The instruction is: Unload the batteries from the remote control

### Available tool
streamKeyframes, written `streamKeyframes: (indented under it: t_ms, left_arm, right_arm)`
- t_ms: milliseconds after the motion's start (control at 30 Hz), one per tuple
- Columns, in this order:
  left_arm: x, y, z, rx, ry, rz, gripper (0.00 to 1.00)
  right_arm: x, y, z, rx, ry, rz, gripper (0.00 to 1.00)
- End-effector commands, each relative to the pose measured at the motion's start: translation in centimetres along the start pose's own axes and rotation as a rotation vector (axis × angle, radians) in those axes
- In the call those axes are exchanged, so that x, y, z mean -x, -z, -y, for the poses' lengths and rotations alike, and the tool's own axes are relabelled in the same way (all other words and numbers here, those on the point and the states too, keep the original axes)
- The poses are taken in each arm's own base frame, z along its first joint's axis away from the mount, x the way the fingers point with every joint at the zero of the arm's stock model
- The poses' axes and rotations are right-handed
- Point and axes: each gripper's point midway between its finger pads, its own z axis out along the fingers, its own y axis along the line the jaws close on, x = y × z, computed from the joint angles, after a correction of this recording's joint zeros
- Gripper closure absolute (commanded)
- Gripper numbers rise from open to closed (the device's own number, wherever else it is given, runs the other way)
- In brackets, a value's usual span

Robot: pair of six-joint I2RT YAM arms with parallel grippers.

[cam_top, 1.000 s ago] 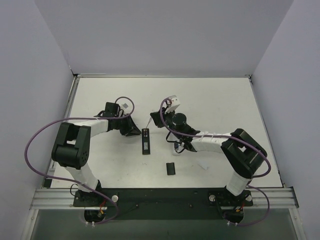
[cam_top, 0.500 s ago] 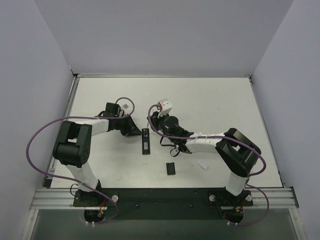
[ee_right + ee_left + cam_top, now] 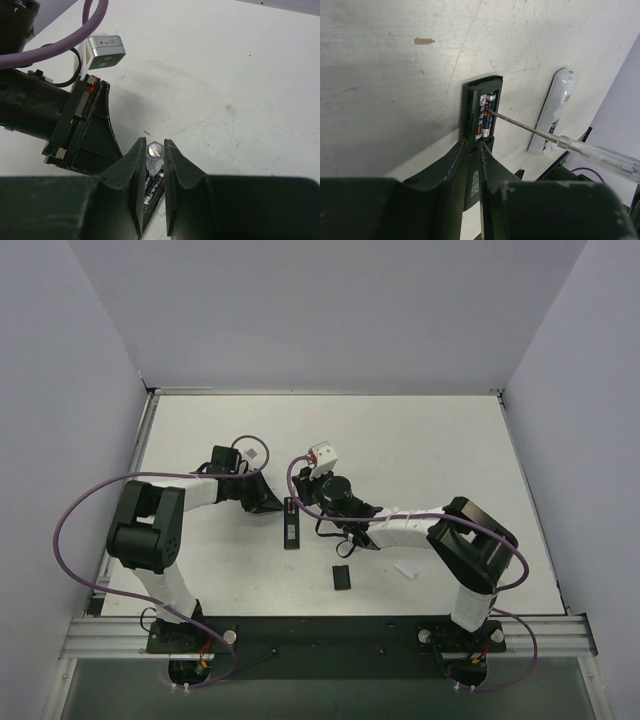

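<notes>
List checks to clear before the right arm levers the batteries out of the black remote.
1. Cover off: ok. The flat black rectangular cover lies apart from the slim black plastic remote.
2. Remote steadied: ok. The left gripper is at its far end.
3. Tool secure: ok. The right gripper is shut on the clear-handled screwdriver.
4. Tip on target: ok. The metal tip meets the two small dark batteries.
5. Tip wedged under a battery: cannot tell.
6. Batteries out: not ok. Both sit in the compartment.
</notes>
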Motion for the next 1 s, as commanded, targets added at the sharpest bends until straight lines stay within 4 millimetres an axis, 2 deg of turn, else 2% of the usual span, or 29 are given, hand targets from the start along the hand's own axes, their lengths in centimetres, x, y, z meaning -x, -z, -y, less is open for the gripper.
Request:
streamKeyframes:
  t_ms: [0, 167, 300, 467, 533, 633, 933, 967]
  left_arm:
    - [1.0, -0.1, 0.5, -0.014, -0.032, 0.024, 0.76]
    - [1.5, -0.3, 0.4, -0.014, -0.032, 0.032, 0.76]
    - [1.6, -0.5, -0.1, 0.013, -0.042, 0.033, 0.79]
    - [1.6, -0.8, -1.0, 0.047, -0.039, 0.031, 0.82]
    - [1.7, -0.7, -1.2, 0.061, -0.048, 0.035, 0.83]
    - [1.6, -0.9, -1.5, 0.071, -0.049, 0.028, 0.84]
    - [0.9, -1.5, -1.4, 0.05, -0.042, 0.003, 0.85]
    - [0.8, -1.5, -1.2, 0.045, -0.047, 0.0, 0.85]
  right_arm:
    - [0.1, -0.1, -0.9, 0.004, -0.031, 0.031, 1.0]
    - [-1.4, 0.7, 0.3, -0.032, -0.13, 0.022, 1.0]
    - [-2.4, 0.9, 2.0, -0.051, -0.228, 0.003, 1.0]
    - [-2.6, 1.2, 3.0, -0.024, -0.345, -0.002, 1.0]
    - [-3.1, 1.2, 4.4, -0.036, -0.387, -0.01, 1.0]
    - [-3.7, 1.3, 5.1, -0.021, -0.448, -0.023, 1.0]
    - [-4.0, 1.6, 5.8, -0.023, -0.518, 0.005, 1.0]
    - [-4.1, 1.7, 5.5, 0.004, -0.528, 0.001, 1.0]
